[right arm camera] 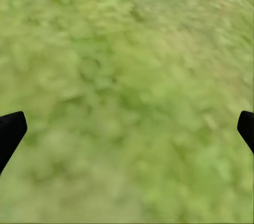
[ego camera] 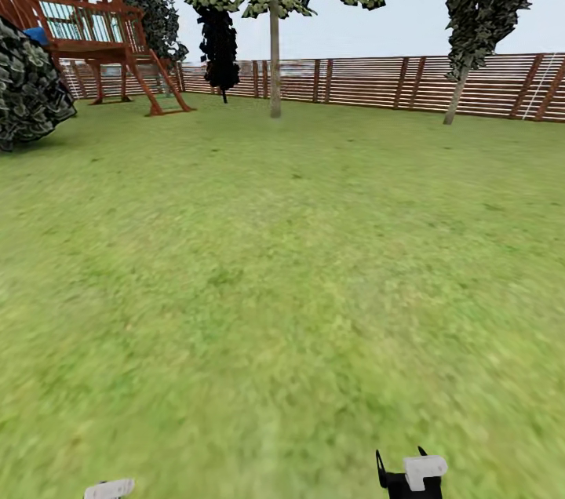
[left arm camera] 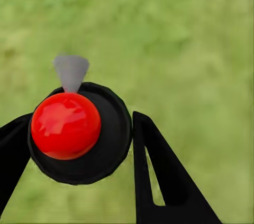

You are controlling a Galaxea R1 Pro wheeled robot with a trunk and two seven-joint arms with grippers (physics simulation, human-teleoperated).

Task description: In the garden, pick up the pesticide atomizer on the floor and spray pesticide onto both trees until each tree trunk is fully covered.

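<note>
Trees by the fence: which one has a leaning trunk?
The right tree: its thin trunk slants toward the fence. The middle tree stands straight, and the black conifer is upright too.

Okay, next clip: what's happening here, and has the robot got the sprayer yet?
Yes, it looks that way. The left end effector is closed around the pesticide atomizer, a black body with a red cap and grey nozzle. The right end effector is open over bare grass. The robot faces across the lawn toward two pale-trunked trees standing before the wooden fence, still far off. No spraying is visible.
</note>
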